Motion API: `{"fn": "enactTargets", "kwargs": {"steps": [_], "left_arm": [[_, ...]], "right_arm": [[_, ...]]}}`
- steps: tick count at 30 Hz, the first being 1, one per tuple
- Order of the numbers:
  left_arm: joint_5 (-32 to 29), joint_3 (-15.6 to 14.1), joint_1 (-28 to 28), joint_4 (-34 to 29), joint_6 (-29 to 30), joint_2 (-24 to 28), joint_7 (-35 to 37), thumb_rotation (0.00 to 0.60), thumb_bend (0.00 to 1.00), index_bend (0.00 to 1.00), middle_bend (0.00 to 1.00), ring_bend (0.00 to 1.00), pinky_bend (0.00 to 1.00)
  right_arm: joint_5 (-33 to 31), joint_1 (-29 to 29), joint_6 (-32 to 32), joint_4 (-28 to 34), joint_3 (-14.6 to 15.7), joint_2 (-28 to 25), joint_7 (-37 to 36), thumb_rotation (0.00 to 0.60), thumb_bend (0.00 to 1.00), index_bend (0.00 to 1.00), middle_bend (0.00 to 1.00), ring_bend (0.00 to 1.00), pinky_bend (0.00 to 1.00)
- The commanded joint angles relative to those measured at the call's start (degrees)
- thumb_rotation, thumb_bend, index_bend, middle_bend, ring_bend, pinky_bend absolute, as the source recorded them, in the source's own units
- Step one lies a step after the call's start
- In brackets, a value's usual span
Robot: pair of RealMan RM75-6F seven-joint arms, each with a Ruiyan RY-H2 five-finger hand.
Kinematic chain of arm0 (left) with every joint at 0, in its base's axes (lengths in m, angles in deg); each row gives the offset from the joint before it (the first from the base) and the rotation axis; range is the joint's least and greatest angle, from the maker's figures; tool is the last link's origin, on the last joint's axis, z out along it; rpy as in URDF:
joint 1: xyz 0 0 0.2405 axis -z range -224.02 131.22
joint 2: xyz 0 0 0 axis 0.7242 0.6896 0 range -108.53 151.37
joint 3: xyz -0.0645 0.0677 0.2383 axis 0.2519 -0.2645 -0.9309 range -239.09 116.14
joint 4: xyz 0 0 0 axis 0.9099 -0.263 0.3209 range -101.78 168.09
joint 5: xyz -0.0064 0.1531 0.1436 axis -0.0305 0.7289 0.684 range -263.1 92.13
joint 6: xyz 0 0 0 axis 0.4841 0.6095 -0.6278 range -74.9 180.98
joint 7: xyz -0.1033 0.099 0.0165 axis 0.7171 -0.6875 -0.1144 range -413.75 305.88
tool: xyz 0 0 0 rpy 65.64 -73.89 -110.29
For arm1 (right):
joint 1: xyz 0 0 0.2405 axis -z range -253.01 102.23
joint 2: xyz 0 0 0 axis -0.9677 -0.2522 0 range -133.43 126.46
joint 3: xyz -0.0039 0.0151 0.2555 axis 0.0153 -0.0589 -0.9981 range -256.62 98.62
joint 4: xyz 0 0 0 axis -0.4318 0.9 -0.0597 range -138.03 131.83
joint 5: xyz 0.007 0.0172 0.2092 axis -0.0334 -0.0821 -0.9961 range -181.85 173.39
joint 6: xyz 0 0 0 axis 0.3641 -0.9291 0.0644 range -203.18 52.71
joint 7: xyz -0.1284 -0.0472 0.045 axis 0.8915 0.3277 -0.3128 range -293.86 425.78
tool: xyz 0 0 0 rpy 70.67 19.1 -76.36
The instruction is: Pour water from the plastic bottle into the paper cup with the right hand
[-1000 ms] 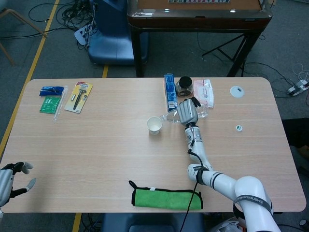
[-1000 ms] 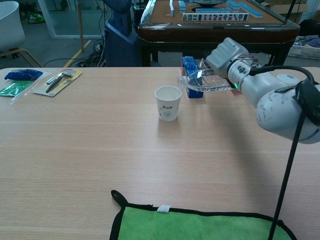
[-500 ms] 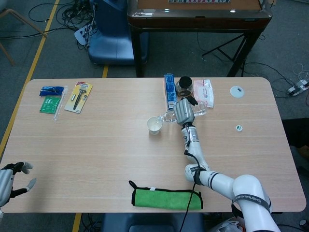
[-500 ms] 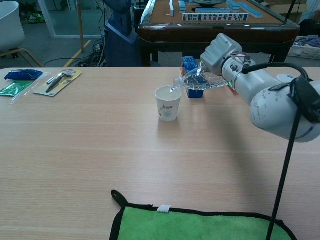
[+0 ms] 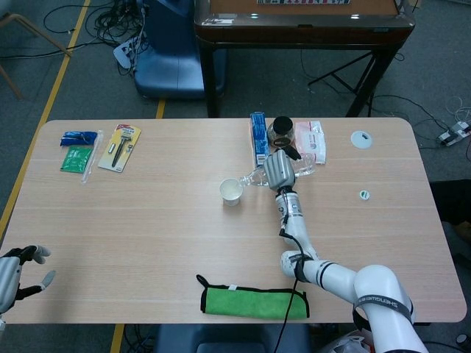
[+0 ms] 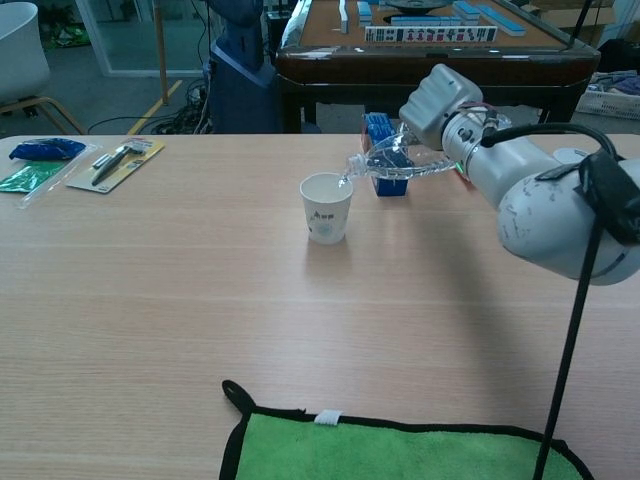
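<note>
A white paper cup [image 5: 231,191] [image 6: 327,208] stands upright near the table's middle. My right hand [image 5: 280,170] [image 6: 441,98] grips a clear plastic bottle [image 6: 391,168] [image 5: 257,176], tipped nearly flat with its open mouth at the cup's right rim. Whether water is flowing is too fine to make out. My left hand [image 5: 20,268] hovers with fingers spread at the table's front left corner, holding nothing; the chest view does not show it.
A blue box [image 5: 257,137] [image 6: 380,134], a dark-lidded jar [image 5: 281,131] and a packet [image 5: 313,141] lie just behind the bottle. A green cloth [image 5: 254,301] [image 6: 400,450] lies at the front edge. Packaged tools [image 5: 120,146] sit far left; a white lid [image 5: 360,137] and small cap [image 5: 363,194] lie right.
My right hand carried the tipped bottle leftward to the cup's rim. The cup has since slid a little to the left. The left hand stayed put.
</note>
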Motion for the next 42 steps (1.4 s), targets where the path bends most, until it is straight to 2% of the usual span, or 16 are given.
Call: {"fn": "enactTargets", "kwargs": {"steps": [1, 12, 18, 22, 27, 42], "left_arm": [[-0.1, 0.0, 0.0, 0.0, 0.0, 0.0, -0.1, 0.600, 0.22, 0.45, 0.52, 0.44, 0.61], [-0.1, 0.0, 0.0, -0.2, 0.0, 0.1, -0.2, 0.600, 0.22, 0.45, 0.52, 0.44, 0.61], [-0.1, -0.1, -0.1, 0.0, 0.0, -0.1, -0.2, 0.600, 0.22, 0.45, 0.52, 0.44, 0.61], [-0.1, 0.0, 0.0, -0.1, 0.0, 0.0, -0.3, 0.600, 0.22, 0.45, 0.52, 0.44, 0.61], [-0.2, -0.1, -0.1, -0.1, -0.1, 0.0, -0.5, 0.600, 0.22, 0.45, 0.52, 0.44, 0.61], [-0.4, -0.3, 0.1, 0.5, -0.6, -0.6, -1.3, 0.600, 0.22, 0.45, 0.52, 0.44, 0.61]], "right_arm": [[0.0, -0.1, 0.1, 0.0, 0.2, 0.0, 0.2, 0.600, 0.14, 0.59, 0.62, 0.53, 0.57], [-0.4, -0.1, 0.3, 0.4, 0.0, 0.0, -1.2, 0.600, 0.14, 0.59, 0.62, 0.53, 0.57], [-0.9, 1.1, -0.4, 0.6, -1.7, 0.3, -7.5, 0.600, 0.14, 0.59, 0.62, 0.53, 0.57], [-1.8, 2.2, -1.7, 1.0, -3.4, 0.2, -13.3, 0.600, 0.14, 0.59, 0.62, 0.53, 0.57], [-0.1, 3.9, -3.3, 1.6, -3.2, -0.8, -20.2, 0.600, 0.14, 0.59, 0.62, 0.53, 0.57], [13.0, 13.0, -5.9, 10.4, -1.8, -7.4, -55.3, 0.600, 0.14, 0.59, 0.62, 0.53, 0.57]]}}
